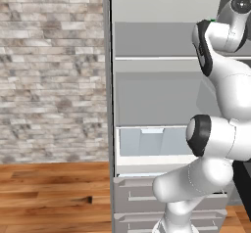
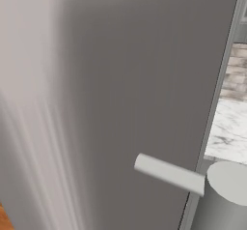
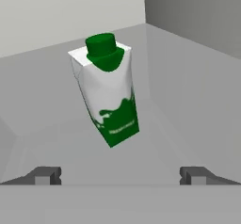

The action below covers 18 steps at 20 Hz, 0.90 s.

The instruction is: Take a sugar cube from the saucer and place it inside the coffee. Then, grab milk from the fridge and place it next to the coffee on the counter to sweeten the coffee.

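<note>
The milk [image 3: 108, 93], a green-and-white carton with a green cap, stands on a pale grey shelf inside the fridge [image 1: 157, 80], near its back corner. It looks tilted in the hand view. My gripper [image 3: 121, 175] is open. Its two dark fingertips [image 3: 44, 175] are spread wide, short of the carton and apart from it, with nothing between them. In the left base view my arm reaches into the upper right of the open fridge. A strip of the marble counter [image 2: 229, 127] shows at the right edge of the right base view.
The open fridge door [image 2: 120, 79] with its bar handle [image 2: 169, 174] stands close on the right side. Below the shelves sit a pale bin [image 1: 152, 141] and grey drawers [image 1: 142, 195]. A brick wall [image 1: 49, 70] and wooden floor [image 1: 54, 198] lie to the left.
</note>
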Tool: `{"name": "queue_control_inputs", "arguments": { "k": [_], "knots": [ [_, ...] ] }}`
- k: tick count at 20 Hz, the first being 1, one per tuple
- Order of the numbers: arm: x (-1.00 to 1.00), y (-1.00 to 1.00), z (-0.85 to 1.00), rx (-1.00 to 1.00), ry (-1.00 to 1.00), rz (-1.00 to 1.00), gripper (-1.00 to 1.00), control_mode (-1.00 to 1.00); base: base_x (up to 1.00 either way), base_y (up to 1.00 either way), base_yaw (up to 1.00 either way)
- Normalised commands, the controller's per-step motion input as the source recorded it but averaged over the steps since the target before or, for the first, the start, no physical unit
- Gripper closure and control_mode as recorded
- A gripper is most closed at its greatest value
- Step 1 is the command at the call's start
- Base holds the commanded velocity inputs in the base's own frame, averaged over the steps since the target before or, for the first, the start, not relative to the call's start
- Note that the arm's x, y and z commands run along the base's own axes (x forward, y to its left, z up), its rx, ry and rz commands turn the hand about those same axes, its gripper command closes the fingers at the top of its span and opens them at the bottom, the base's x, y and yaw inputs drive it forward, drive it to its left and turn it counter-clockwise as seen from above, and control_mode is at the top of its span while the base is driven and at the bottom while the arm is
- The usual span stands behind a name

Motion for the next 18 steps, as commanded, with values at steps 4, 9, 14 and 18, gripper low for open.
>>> {"name": "queue_control_inputs", "arguments": {
  "k": [4, 9, 14, 18],
  "knots": [
    [0.01, -0.29, 0.0, -0.01, -0.09, 0.0, -1.0, -1.0, 0.0, 0.0, 0.0],
    [0.03, -0.11, 0.0, -0.01, -0.04, 0.0, -1.0, -1.0, 0.0, 0.0, 0.0],
    [0.15, -0.01, 0.0, -0.01, -0.01, 0.0, -1.0, -1.0, 0.0, 0.0, 0.0],
    [0.26, 0.0, 0.0, -0.01, 0.0, 0.0, -1.0, -1.0, 0.0, 0.0, 0.0]
  ]
}}
